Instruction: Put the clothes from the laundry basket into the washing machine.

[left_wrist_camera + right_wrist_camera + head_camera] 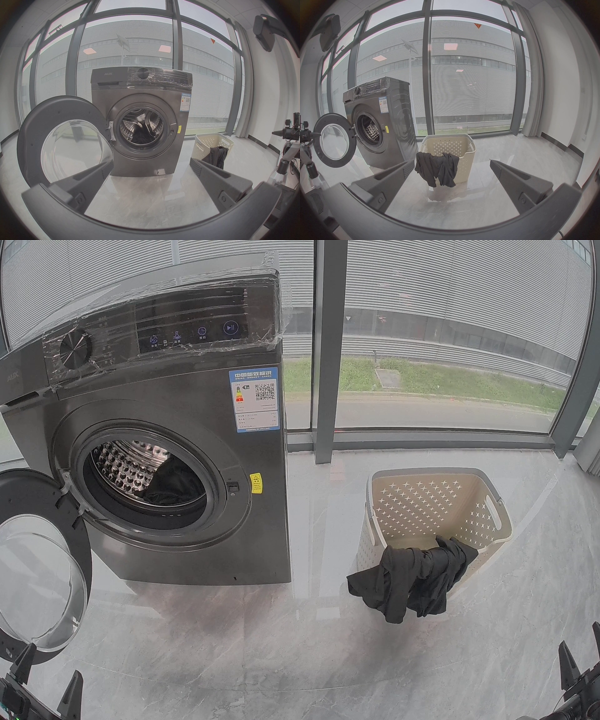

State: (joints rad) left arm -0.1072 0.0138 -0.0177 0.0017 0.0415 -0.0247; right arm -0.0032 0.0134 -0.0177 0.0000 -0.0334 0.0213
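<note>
A grey washing machine (187, 396) stands at the left with its round door (37, 571) swung open. Dark cloth (172, 485) lies inside the drum. To its right a cream laundry basket (437, 505) sits on the floor, with a black garment (409, 577) draped over its near rim. My left gripper (151, 168) is open and held low, well in front of the machine (142, 122). My right gripper (451, 168) is open too, back from the basket (450, 148) and the garment (437, 168). Both hold nothing.
The floor is glossy pale marble (312, 652), with bare room between the machine and the basket. A tall window wall with a dark pillar (328, 346) runs behind both. The open door juts toward my left gripper.
</note>
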